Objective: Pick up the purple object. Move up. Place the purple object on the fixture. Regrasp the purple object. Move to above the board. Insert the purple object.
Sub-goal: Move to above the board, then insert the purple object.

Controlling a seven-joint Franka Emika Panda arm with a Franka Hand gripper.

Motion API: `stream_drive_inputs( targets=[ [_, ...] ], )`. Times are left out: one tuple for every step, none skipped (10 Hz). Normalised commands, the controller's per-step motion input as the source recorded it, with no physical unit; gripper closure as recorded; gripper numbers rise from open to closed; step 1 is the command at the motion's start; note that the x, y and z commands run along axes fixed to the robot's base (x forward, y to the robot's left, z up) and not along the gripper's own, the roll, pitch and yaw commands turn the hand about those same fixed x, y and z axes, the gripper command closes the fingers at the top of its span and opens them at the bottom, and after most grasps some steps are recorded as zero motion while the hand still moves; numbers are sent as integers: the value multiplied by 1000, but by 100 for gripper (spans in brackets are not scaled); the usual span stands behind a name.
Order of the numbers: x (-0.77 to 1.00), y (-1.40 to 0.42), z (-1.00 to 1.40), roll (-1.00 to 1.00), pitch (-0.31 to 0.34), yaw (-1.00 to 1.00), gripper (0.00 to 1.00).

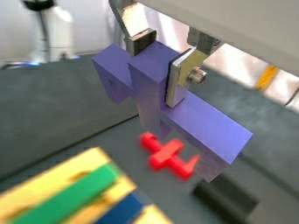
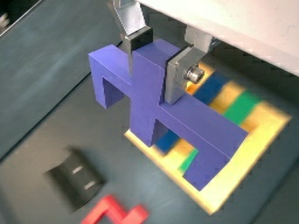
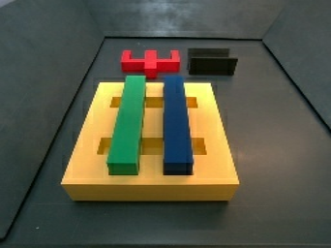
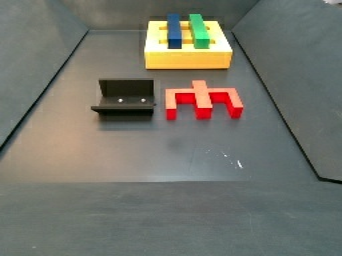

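While its silver fingers press on the raised centre tab from both sides, the end effector grips the purple object and holds it in the air, clear of the dark floor, seen in both wrist views and in neither side view. Under the held block in a wrist view lie the red notched block and the black fixture, while the yellow board shows beneath it in a wrist view. On the floor in both side views the board carries a long green bar and a long blue bar side by side, with the red block and the fixture near each other, apart from it.
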Motion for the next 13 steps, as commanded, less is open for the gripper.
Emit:
stream_drive_inputs(
  targets=[
    [-267,-270,46,-1000,-17,-117,100],
    [-70,-76,21,-864,-1,-75,100],
    [-81,-72,24,-687,-10,-68,100],
    [-78,-19,-1,-419,-34,-33,100],
    [-60,-3,5,-295,-39,-23,100],
    [-49,6,7,-205,-32,-17,100],
    [-20,0,0,0,0,0,100],
    [0,0,-66,-21,0,-140,100],
    [0,-314,-123,-323,0,-54,100],
    [83,-454,-180,-374,0,0,100],
    [43,-537,-294,-354,-3,0,100],
    [29,-586,-377,-313,-14,0,100],
    [0,-589,-494,-256,-34,0,100]
  ],
)
